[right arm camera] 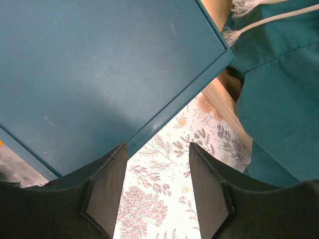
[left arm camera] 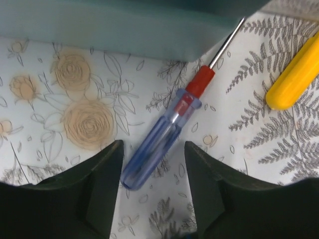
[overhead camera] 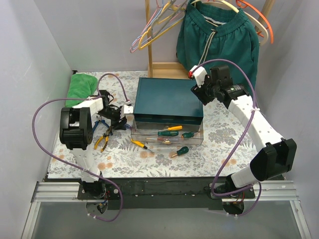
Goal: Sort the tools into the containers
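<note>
A blue-and-red screwdriver (left arm camera: 164,132) lies on the floral cloth between the fingers of my open left gripper (left arm camera: 153,147), its handle end close to the left finger (left arm camera: 99,184). My left gripper (overhead camera: 121,115) is low at the left front corner of the teal box (overhead camera: 169,94). A clear drawer (overhead camera: 199,141) is pulled out in front of the box and holds a yellow-handled (overhead camera: 169,130) and a green-handled screwdriver (overhead camera: 188,134). Orange-black pliers (overhead camera: 102,141), a yellow screwdriver (overhead camera: 139,144) and a green screwdriver (overhead camera: 180,151) lie on the cloth. My right gripper (overhead camera: 200,93) (right arm camera: 157,149) is open and empty above the box's right back corner.
A folded green cloth (overhead camera: 82,85) lies at the back left. Coloured hangers (overhead camera: 154,25) and a green garment (overhead camera: 219,40) hang on a wooden stand (overhead camera: 164,67) behind the box. A yellow handle end (left arm camera: 294,79) lies right of the blue screwdriver. Walls close in both sides.
</note>
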Action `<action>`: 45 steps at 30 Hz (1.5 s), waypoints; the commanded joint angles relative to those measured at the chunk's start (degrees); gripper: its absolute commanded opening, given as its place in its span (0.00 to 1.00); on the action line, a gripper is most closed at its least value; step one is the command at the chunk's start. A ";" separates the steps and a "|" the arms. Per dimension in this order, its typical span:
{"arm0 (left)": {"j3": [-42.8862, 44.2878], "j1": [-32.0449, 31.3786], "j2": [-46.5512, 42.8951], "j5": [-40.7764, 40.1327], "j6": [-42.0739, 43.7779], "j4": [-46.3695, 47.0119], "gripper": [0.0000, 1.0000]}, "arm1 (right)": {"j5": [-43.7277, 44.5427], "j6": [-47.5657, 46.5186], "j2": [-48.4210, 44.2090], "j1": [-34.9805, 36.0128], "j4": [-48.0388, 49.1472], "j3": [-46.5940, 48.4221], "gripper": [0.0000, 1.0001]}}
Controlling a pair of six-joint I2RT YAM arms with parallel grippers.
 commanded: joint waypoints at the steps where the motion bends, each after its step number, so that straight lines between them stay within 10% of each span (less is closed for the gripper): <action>1: 0.45 -1.23 2.30 -4.11 4.91 -0.79 0.47 | 0.98 -0.83 0.70 -0.10 0.04 2.95 0.61; 8: 1.24 -1.06 2.58 -5.52 5.44 -4.92 0.06 | 0.81 -1.10 2.37 -0.19 0.22 4.44 0.60; 20: 9.92 16.34 -6.84 -10.80 15.54 -8.79 0.00 | -0.07 -1.45 1.31 -0.10 1.89 3.21 0.60; 26: 27.07 21.09 -2.88 4.81 -2.60 -14.76 0.00 | -0.24 -1.36 -0.97 -0.10 3.21 0.23 0.60; 32: 18.75 8.73 -16.57 16.97 -23.97 -2.92 0.00 | -0.77 -1.01 -2.55 -0.10 3.74 -1.53 0.60; 38: 9.08 -11.83 -24.23 14.35 -31.56 1.75 0.00 | -0.77 -1.36 -3.43 -0.19 3.65 -1.71 0.60; 45: 5.55 -19.59 -26.08 9.16 -35.96 5.98 0.10 | -1.39 -1.45 -5.89 -0.19 3.91 -4.60 0.60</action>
